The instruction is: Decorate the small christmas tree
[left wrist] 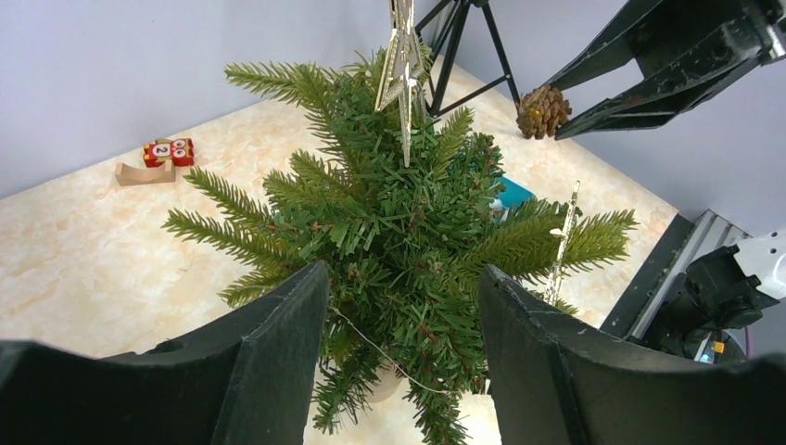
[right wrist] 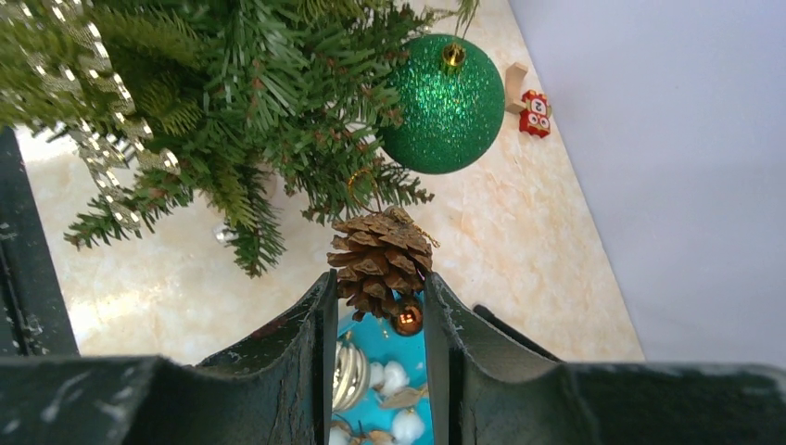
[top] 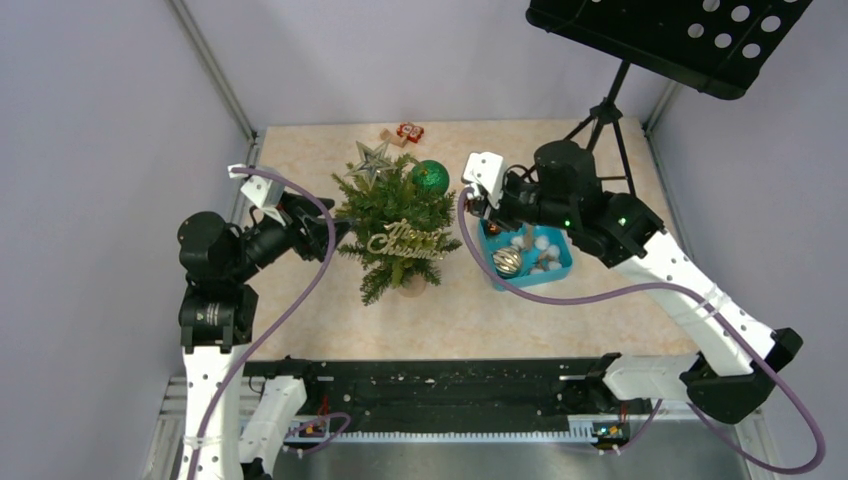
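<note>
Right fingers (right wrist: 315,320) pinch a pine cone (right wrist: 378,255); I hold it up to an upper branch of the small christmas tree (top: 395,235), standing mid-worktop (top: 520,320), so it can hang there. My left fingers (left wrist: 292,320) are spread just beside the opposite branches, probably to steady it.

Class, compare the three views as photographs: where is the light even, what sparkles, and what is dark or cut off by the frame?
Top external: soft, even light, hardly any shadow around the small christmas tree; the music stand is cropped. Left wrist: the left gripper's fingers read as black masses. Right wrist: the green ball glitters; the pine cone is sharp.
</note>
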You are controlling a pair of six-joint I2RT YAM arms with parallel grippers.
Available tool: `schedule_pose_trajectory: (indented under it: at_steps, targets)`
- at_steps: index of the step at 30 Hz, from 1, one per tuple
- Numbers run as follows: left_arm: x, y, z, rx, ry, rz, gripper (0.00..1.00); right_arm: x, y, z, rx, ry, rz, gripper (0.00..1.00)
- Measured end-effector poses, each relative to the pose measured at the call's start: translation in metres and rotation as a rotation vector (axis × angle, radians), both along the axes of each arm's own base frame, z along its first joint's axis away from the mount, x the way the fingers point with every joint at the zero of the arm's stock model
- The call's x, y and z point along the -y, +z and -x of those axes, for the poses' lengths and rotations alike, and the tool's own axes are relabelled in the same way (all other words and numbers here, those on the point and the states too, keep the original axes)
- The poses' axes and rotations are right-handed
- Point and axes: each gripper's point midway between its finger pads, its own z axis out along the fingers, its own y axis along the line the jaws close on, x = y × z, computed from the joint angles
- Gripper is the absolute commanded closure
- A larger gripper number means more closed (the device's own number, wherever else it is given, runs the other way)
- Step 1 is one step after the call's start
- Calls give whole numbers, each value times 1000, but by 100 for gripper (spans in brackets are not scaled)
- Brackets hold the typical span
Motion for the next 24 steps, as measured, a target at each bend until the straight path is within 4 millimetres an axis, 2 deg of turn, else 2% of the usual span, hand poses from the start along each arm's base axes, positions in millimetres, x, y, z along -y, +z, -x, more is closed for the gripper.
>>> schedule_pose_trajectory:
  at_steps: [3, 7, 9, 15, 20, 21, 24]
  targets:
    - [0, -2, 0, -4, 0, 0, 35, -2, 7, 2, -20, -3, -20, 100]
    - [0, -4, 0, -9, 1, 1, 35, -24, 36, 0, -55, 35, -111, 100]
    - [0, -4, 1, -7, 1, 1, 35, -36, 43, -1, -69, 56, -141, 100]
    - [0, -3, 3, 2, 3, 0, 35, -64, 26, 3, -140, 115, -130, 98]
    - [0, -3, 3, 1, 4, 0, 35, -77, 10, 4, -194, 151, -113, 95]
    - [0, -3, 3, 1, 4, 0, 35, -78, 9, 5, -198, 156, -113, 91]
    - [0, -3, 2, 0, 4, 0, 35, -80, 9, 7, -202, 166, -114, 73]
